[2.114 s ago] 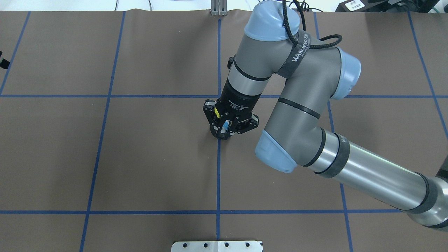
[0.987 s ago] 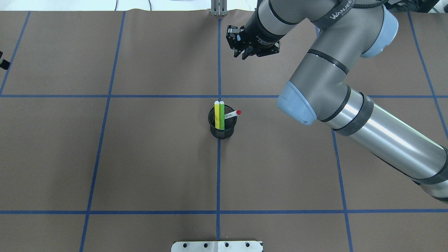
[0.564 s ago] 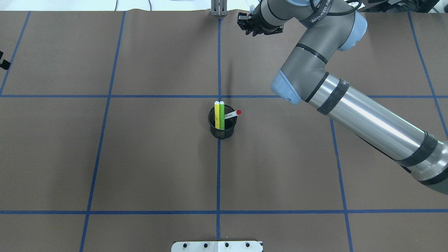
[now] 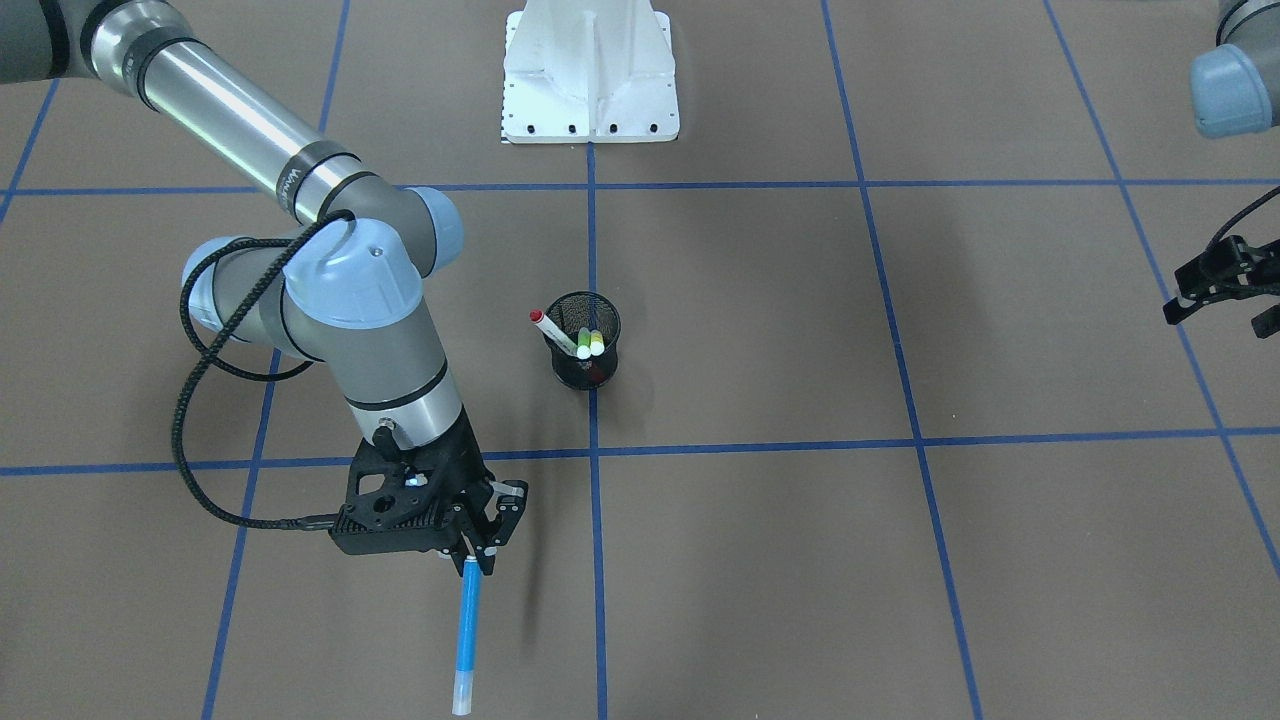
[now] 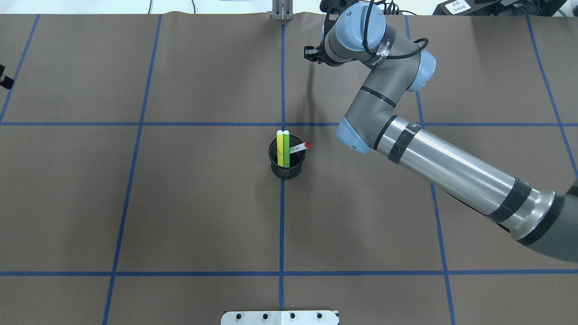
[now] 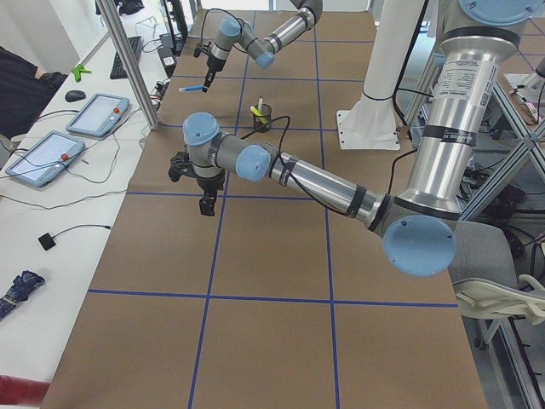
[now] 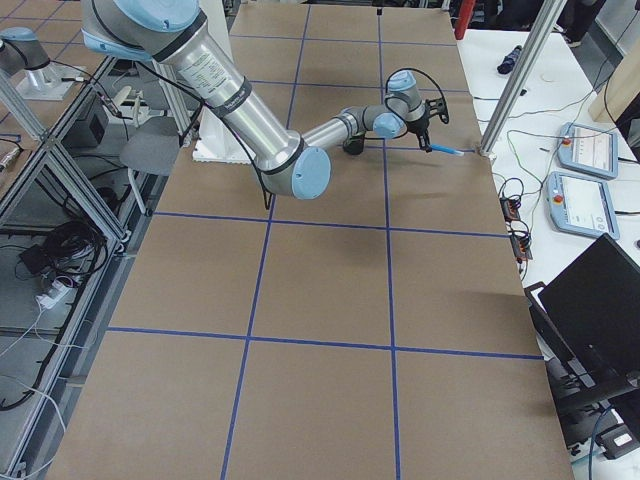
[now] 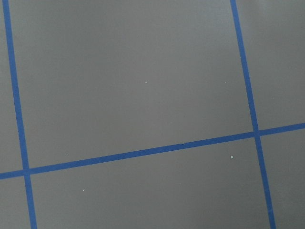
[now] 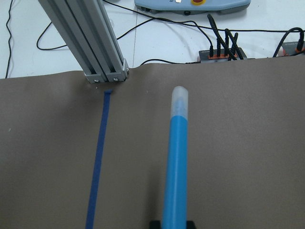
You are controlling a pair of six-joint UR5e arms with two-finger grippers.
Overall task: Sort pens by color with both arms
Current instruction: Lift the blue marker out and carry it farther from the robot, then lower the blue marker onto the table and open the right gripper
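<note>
My right gripper (image 4: 472, 560) is shut on the blue pen (image 4: 466, 630), which points out toward the table's far edge and hangs just above the brown mat. The right wrist view shows the blue pen (image 9: 175, 157) running forward from the jaws. In the overhead view the right wrist covers that gripper. The yellow pen (image 5: 279, 146), the green pen (image 5: 286, 146) and the white pen with a red cap (image 5: 300, 147) stand in the black mesh cup (image 5: 286, 168) at the table's centre. My left gripper (image 4: 1222, 300) hovers open and holds nothing, far off to the side.
An aluminium post (image 5: 282, 11) stands at the far edge near the blue pen's tip. Cables and a control pendant (image 9: 190, 5) lie on the white bench beyond it. The white pedestal base (image 4: 590, 80) sits at the robot's side. Blue tape lines grid the mat.
The right gripper lifted the blue pen out of the cup and carried it to the far edge. Its wrist has since swung over the gripper. The other three pens have not moved.
</note>
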